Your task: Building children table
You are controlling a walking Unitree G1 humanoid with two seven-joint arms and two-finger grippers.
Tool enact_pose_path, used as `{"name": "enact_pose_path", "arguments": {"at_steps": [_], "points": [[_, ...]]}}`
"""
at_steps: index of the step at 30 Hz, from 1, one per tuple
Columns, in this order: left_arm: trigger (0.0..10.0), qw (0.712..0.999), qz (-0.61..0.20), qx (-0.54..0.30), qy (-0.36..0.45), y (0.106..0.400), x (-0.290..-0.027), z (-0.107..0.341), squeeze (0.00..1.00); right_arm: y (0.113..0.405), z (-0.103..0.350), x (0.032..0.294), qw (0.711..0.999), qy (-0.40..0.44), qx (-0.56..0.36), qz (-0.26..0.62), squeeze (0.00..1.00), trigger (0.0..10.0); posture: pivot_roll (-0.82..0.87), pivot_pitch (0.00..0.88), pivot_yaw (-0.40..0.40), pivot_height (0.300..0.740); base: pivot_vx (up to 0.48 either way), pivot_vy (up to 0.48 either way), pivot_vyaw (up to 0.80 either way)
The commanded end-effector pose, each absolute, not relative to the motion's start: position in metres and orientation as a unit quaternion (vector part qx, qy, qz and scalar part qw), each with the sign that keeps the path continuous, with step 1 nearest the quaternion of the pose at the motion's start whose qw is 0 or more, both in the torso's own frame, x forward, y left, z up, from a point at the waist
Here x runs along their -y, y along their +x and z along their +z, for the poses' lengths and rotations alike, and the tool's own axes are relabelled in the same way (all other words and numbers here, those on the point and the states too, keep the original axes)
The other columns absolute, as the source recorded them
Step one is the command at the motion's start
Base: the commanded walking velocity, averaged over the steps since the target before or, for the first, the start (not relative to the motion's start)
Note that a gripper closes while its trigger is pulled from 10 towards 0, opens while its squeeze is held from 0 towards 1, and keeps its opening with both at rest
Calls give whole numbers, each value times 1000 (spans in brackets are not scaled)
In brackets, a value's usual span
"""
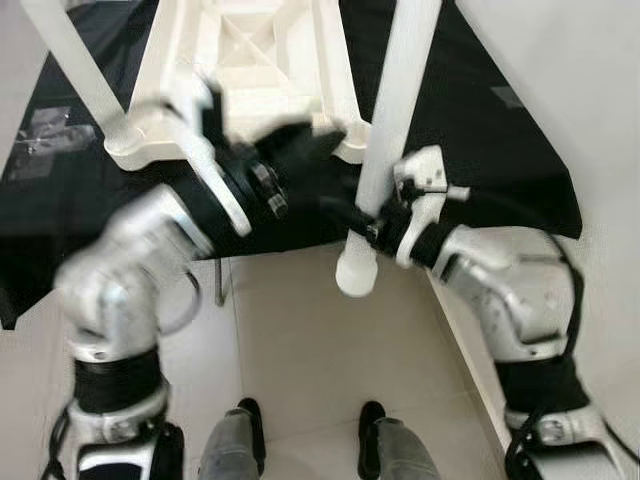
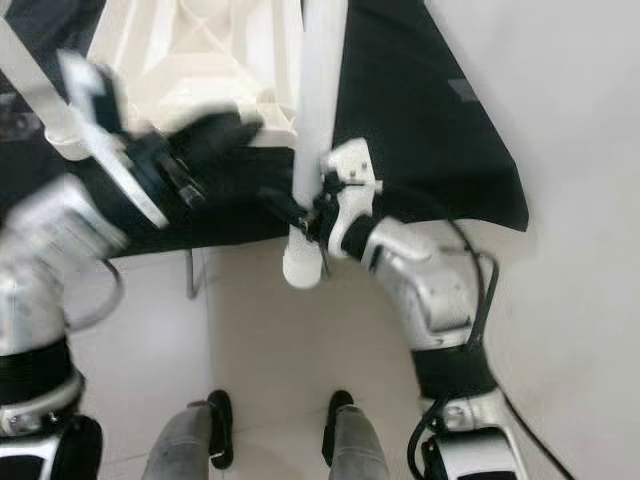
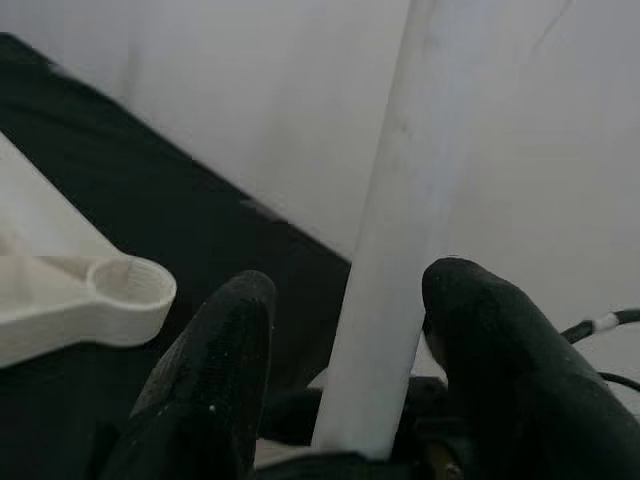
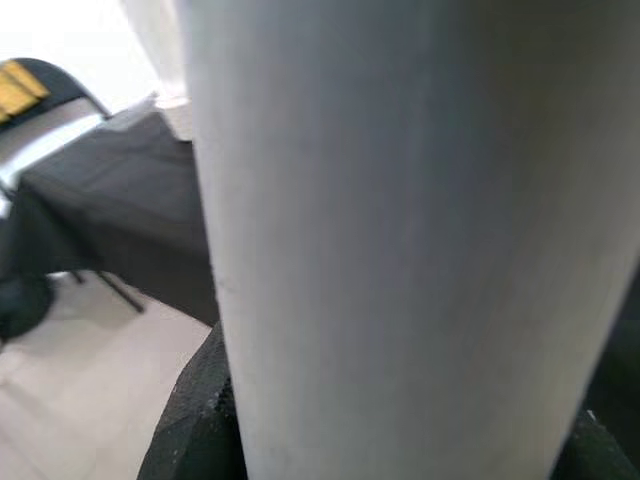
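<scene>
From the left eye view we look down on a surface (image 1: pixel 480 150) draped in black cloth, standing on a pale tiled floor (image 1: pixel 300 340) with a white wall (image 1: pixel 590 90) at the right. On it lies the upturned white table top (image 1: pixel 250 60), ribbed underside up. A loose white table leg (image 1: pixel 390 150) runs steeply from the upper frame down past the surface's front edge, its round end hanging over the floor. Our right end effector (image 1: pixel 372 222) pinches that leg low on its length. Our left end effector (image 1: pixel 300 150), blurred, hovers near the table top's near corner, just left of the leg.

In the right eye view the leg (image 2: pixel 315 130) again stands nearly upright, the right end effector (image 2: pixel 308 215) clamped on it.

In the left wrist view the left fingers (image 3: pixel 215 370) are spread, with the leg (image 3: pixel 400 260) rising between them; we cannot tell whether they touch it. A corner socket (image 3: pixel 130 285) of the table top lies beside them.

In the right wrist view the leg (image 4: pixel 400 240) crosses lengthwise, close up, a black finger (image 4: pixel 195 420) against it.
</scene>
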State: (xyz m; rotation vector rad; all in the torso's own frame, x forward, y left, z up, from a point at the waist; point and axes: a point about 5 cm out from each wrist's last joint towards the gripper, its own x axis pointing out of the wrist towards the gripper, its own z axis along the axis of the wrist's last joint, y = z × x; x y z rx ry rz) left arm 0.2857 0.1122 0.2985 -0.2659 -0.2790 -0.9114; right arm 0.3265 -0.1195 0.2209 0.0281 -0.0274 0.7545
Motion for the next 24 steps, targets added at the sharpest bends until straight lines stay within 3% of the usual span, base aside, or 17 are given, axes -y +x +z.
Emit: {"name": "enact_pose_path", "arguments": {"at_steps": [1,7,10,18,24], "points": [[10000,896,-406,111,-140,283,-115,279,0,319,211,120,932,21,7,361,0,10000,14,236,-33,740,480,0,0],[10000,912,-367,74,-168,274,-124,248,0,310,198,123,935,37,-2,353,0,10000,12,233,-29,740,400,0,0],[10000,917,-354,65,-170,267,-119,237,0,304,196,125,933,50,2,356,0,10000,14,229,-26,740,0,0,0],[10000,915,-365,37,-167,256,-97,217,0,285,205,124,897,76,34,435,0,10000,11,217,-20,740,0,0,0],[10000,915,-368,44,-157,255,-91,216,0,285,198,125,901,70,24,427,0,10000,12,185,-32,740,0,0,0]]}}
